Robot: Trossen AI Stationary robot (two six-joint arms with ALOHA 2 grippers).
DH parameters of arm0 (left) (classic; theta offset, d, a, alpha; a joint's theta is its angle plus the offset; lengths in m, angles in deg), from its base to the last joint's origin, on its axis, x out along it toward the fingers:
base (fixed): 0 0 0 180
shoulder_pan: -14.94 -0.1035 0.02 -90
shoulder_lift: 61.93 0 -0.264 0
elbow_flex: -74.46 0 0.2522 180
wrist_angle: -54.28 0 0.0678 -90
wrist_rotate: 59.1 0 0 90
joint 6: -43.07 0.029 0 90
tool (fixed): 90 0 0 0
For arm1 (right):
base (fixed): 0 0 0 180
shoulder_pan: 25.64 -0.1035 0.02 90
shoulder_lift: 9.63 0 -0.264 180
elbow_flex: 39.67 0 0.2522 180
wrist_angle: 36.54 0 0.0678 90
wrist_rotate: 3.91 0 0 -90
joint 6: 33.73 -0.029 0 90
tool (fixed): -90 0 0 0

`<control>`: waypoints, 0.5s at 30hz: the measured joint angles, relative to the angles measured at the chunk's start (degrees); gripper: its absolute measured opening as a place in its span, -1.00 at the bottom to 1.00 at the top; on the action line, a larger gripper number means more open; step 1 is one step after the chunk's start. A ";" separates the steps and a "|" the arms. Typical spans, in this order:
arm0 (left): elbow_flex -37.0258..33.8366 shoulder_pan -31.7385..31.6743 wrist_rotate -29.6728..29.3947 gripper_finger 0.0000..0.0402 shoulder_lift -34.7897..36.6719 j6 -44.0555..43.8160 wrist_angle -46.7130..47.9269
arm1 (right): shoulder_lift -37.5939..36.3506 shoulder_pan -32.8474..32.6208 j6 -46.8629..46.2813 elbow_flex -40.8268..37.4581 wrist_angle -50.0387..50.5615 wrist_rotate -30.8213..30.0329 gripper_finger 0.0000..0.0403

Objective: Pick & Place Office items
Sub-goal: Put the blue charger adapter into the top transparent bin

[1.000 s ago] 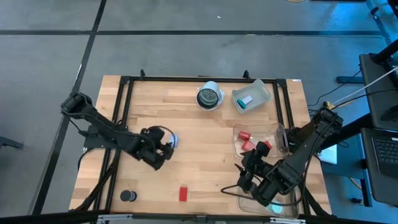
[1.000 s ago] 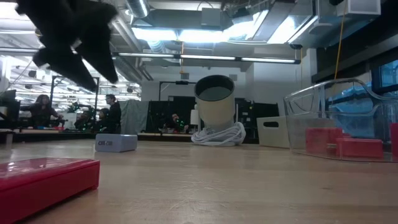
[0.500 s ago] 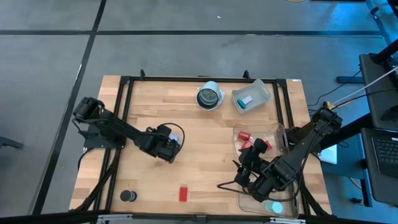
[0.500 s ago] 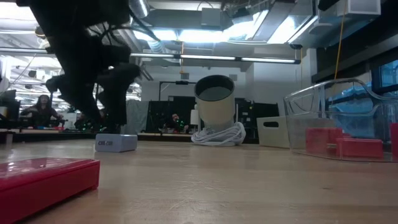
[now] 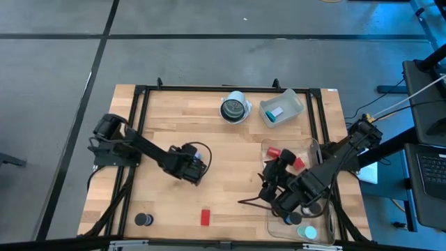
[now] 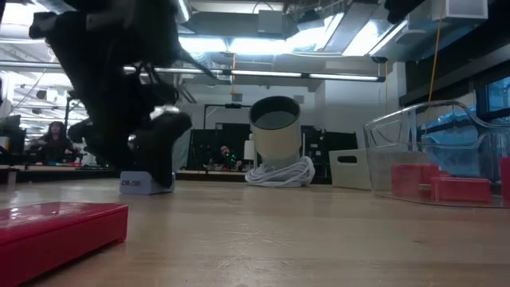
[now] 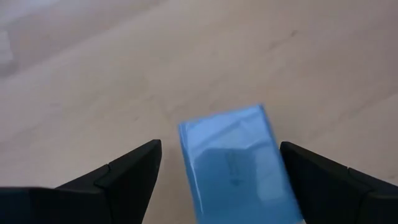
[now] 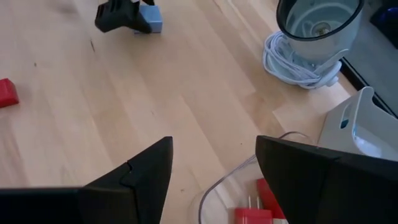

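A pale blue rectangle [image 7: 233, 165] lies flat on the wooden table [image 5: 230, 139], left of the middle. My left gripper [image 5: 196, 168] is low over it, slanting down and open. One finger stands on each side of the rectangle: a gap shows at one, the other is close beside it. The low view shows the rectangle [image 6: 134, 183] behind those fingers. My right gripper [image 8: 212, 142] hovers open and empty over the rim of a clear bin [image 5: 306, 150] at the right. A red block [image 5: 205, 217] and a black disc [image 5: 143, 219] lie near the front edge.
The clear bin holds red blocks [image 5: 274, 150]; a teal round piece [image 5: 307, 231] lies in the bin part nearest the front. A whitish bin [image 5: 281, 108] with a white and a teal piece and a round white-and-dark bowl-like thing [image 5: 235, 108] with a coiled cable stand at the back.
My left gripper has come down and moved toward the table's right, onto the pale blue rectangle, which now lies between its fingers. My right gripper has drifted a little toward the table's left, staying up over the clear bin.
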 joint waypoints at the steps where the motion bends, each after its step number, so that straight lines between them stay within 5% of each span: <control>1: 0.00 0.00 0.54 0.61 -0.66 -0.02 -0.08 | 0.00 0.24 0.39 0.00 0.00 -0.02 0.16; 8: 0.07 0.99 -0.81 0.55 -2.13 -2.32 -0.04 | 0.00 1.95 1.76 0.00 -0.03 -0.15 0.16; 15: -0.04 2.08 -0.11 0.15 1.01 1.77 0.29 | 0.00 2.78 1.74 0.00 -0.07 -0.15 0.16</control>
